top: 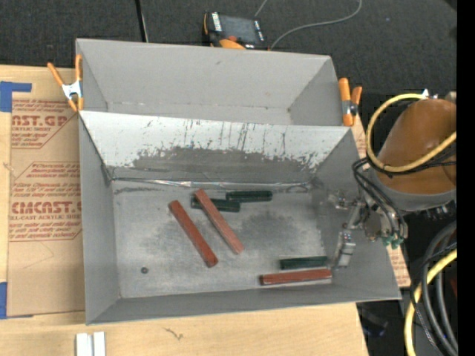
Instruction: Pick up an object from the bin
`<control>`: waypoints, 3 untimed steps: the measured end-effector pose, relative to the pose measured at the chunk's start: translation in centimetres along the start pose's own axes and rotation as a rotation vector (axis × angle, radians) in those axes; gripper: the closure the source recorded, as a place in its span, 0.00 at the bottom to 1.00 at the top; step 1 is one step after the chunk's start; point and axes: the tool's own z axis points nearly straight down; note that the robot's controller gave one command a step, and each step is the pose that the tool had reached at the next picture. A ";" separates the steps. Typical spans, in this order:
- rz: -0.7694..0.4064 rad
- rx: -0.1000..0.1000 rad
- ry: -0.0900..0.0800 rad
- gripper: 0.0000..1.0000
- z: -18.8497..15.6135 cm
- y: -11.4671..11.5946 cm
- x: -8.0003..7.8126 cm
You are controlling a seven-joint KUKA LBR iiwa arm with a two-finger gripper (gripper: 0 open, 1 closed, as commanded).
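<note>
1. Camera view, looking down: the gripper (345, 249) hangs low at the right side of the grey bin (96, 221) — whether it is spread or pressed together cannot be told.
2. Nearest it, just to its left on the bin floor, lies a short dark green bar (303, 262); a red-brown bar (295, 277) lies just beside that one, closer to the view's lower edge.
3. Mid-floor, two longer red-brown bars (193, 233) lie slanted side by side — dark green pieces (249, 196) sit behind them, by the back wall.
</note>
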 end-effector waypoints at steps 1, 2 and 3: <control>0.167 -0.001 0.006 0.00 11.9 4.3 -0.2; 0.167 -0.001 -0.003 1.00 11.6 4.2 -0.5; 0.168 -0.001 -0.009 0.00 11.5 4.2 -0.6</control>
